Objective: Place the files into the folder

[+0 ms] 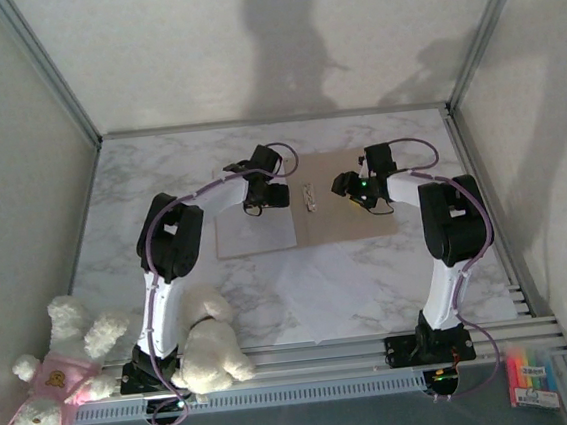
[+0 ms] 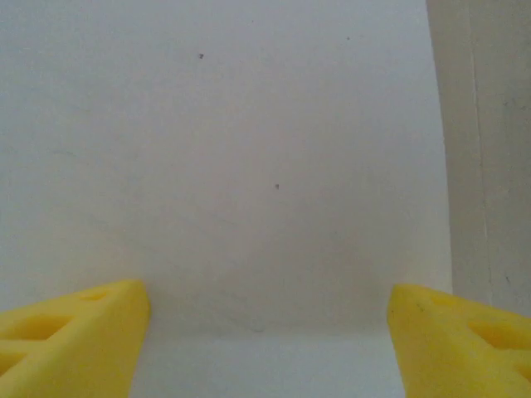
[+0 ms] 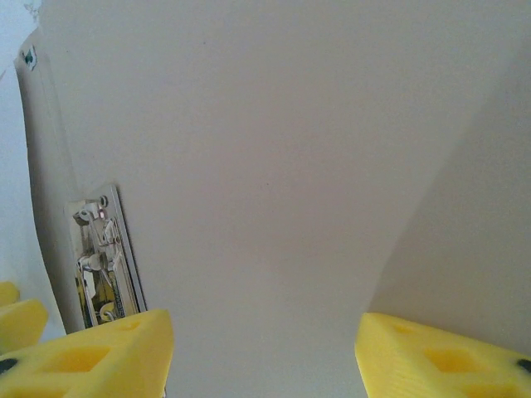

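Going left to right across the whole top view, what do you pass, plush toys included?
Pink-dressed plush toy → white plush toy → left gripper → metal clip → right gripper → colourful pack. The files and the folder overlap the grippers, so they are left out.

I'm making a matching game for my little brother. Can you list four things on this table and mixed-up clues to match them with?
Things:
1. paper
2. folder
3. metal clip
4. stuffed dog

Clues:
A. tan-brown, lying open
B. soft and fluffy
C. white and flat, left of the clip
D. shiny, along the folder's middle

Pairs: 1-C, 2-A, 3-D, 4-B
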